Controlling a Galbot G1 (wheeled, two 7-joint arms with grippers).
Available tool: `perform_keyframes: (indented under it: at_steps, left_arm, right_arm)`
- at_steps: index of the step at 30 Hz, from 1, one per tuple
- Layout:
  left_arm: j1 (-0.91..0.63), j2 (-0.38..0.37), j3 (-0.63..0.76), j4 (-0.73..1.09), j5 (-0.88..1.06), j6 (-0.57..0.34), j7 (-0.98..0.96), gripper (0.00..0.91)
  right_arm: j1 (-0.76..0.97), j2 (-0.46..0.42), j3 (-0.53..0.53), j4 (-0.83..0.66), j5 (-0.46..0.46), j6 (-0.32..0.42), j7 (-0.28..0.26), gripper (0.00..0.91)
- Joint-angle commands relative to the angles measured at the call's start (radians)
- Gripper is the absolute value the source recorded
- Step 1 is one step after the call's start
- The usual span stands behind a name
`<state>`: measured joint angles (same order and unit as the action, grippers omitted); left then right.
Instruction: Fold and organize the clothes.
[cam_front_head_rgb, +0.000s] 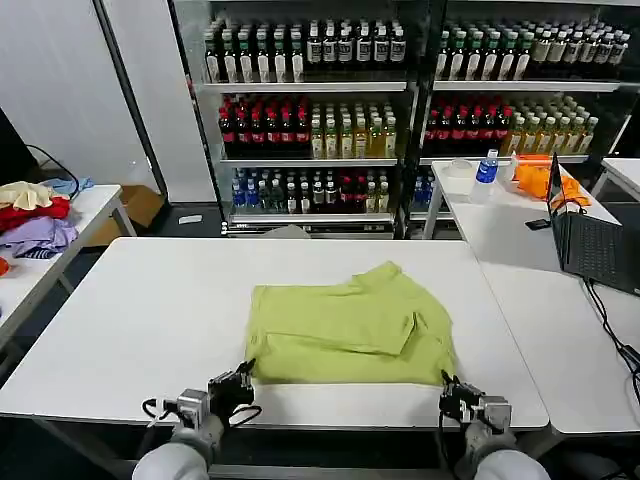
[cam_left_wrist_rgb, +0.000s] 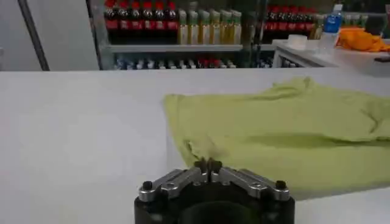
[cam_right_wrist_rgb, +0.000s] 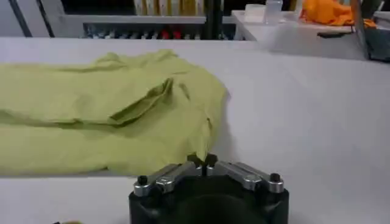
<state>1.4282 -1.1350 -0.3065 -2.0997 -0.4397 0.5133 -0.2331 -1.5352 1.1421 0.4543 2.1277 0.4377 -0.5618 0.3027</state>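
Meanwhile, the lime T-shirt (cam_front_head_rgb: 350, 325) lies folded mid-table (cam_front_head_rgb: 150, 320); the left gripper (cam_front_head_rgb: 245, 373) and right gripper (cam_front_head_rgb: 447, 385) sit at its near corners, fingers pressed together, each holding a corner.

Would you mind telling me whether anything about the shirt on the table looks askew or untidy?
The T-shirt lies partly folded but uneven: a loose flap sticks up on its right half, and its far edge bulges. Both grippers, left and right, pinch its near corners.

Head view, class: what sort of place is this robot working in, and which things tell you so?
Probably a robot test room staged as a shop: stocked drink shelves behind, white work tables bearing a lime T-shirt, and an open laptop alongside.
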Motion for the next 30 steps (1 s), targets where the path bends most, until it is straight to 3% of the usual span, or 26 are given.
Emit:
perform_keyframes:
  at_steps: [1,2,8,13,19,24,30]
  left_arm:
    - [0.16,-0.004,-0.037,-0.129,0.048,0.001,0.0,0.705]
    - [0.171,-0.006,-0.044,-0.141,0.058,0.005,0.0,0.907]
    - [0.185,0.006,-0.08,-0.197,0.058,0.027,-0.005,0.907]
    - [0.163,0.032,-0.118,-0.222,0.055,0.038,-0.004,0.907]
    - [0.035,0.097,-0.106,-0.117,-0.031,0.029,-0.043,0.907]
    - [-0.215,0.113,-0.024,0.051,-0.122,0.036,-0.091,0.907]
    - [-0.473,0.107,0.104,0.275,-0.187,0.049,-0.097,0.907]
  right_arm:
    - [-0.17,0.003,0.034,0.161,-0.126,-0.017,-0.016,0.907]
    - [-0.179,0.004,0.044,0.178,-0.139,-0.016,-0.02,0.907]
    - [-0.172,-0.022,0.11,0.262,-0.149,-0.017,-0.045,0.907]
    - [-0.079,-0.061,0.118,0.23,-0.11,-0.017,-0.046,0.907]
    - [0.297,-0.092,-0.017,-0.008,-0.021,-0.019,-0.018,0.907]
    - [0.592,-0.079,-0.161,-0.26,0.053,-0.018,0.009,0.907]
    - [0.783,-0.039,-0.23,-0.48,0.155,-0.017,0.049,0.907]
